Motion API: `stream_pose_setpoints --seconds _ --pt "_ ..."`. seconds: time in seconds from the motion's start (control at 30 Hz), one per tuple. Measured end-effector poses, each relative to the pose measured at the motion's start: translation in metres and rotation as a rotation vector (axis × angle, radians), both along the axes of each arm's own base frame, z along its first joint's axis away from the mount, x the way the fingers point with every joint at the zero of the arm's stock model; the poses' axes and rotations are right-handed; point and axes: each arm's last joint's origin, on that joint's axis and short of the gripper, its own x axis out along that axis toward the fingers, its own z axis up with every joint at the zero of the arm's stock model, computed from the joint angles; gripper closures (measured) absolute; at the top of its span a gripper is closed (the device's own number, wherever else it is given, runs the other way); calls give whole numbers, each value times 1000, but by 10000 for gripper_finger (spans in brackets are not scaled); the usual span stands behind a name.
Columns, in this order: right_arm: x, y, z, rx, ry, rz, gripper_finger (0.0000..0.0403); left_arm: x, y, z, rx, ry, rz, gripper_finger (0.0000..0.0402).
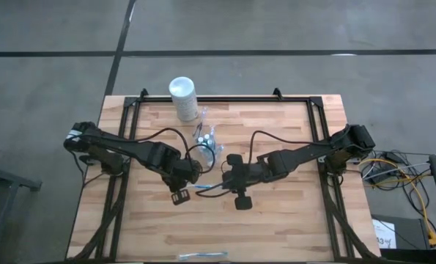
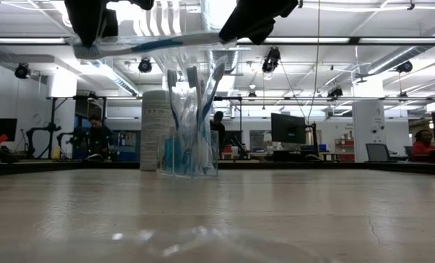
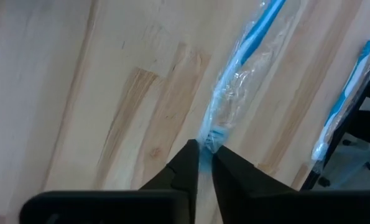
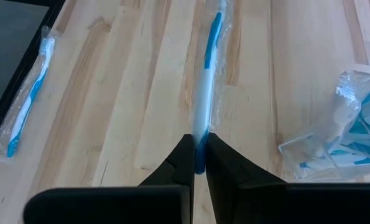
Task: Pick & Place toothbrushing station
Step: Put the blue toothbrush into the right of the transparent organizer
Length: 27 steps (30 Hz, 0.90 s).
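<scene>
The left gripper point(image 1: 179, 196) is clenched on one end of a wrapped toothbrush point(image 1: 205, 188), and in its wrist view the fingers point(image 3: 186, 165) pinch the brush's head end through the crinkled wrapper, so I judge that the film can slip out or tear if the two arms pull apart or turn differently. The brush hangs above the wood between the two grippers, and a drop would let it fall on the table point(image 1: 291, 220), maybe out of easy reach. Moving to the right, the toothbrushing station point(image 1: 207, 138) stands behind both grippers, toward the far edge, just beside the white cylinder point(image 1: 182, 97); it already carries several wrapped brushes, so a low swing of the held brush can knock it or tip it over. The right gripper point(image 1: 240, 199) is closed on the other end of the same toothbrush. One more toothbrush point(image 1: 202, 255) lies at the near edge, well apart.
</scene>
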Motion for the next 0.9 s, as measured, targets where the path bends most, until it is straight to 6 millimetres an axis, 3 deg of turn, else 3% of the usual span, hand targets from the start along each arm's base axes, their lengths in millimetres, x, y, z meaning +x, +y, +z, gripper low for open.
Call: stream_pose_setpoints --seconds 0.43,0.7,0.9 --pt "-3 -1 -2 -9 38 3 388 5 1 1 38 -63 30 270" --pt "-5 -2 1 -29 34 -24 388 6 1 10 54 -97 48 257" --pt "-11 -5 11 -52 4 -51 388 5 3 35 113 -206 12 257"
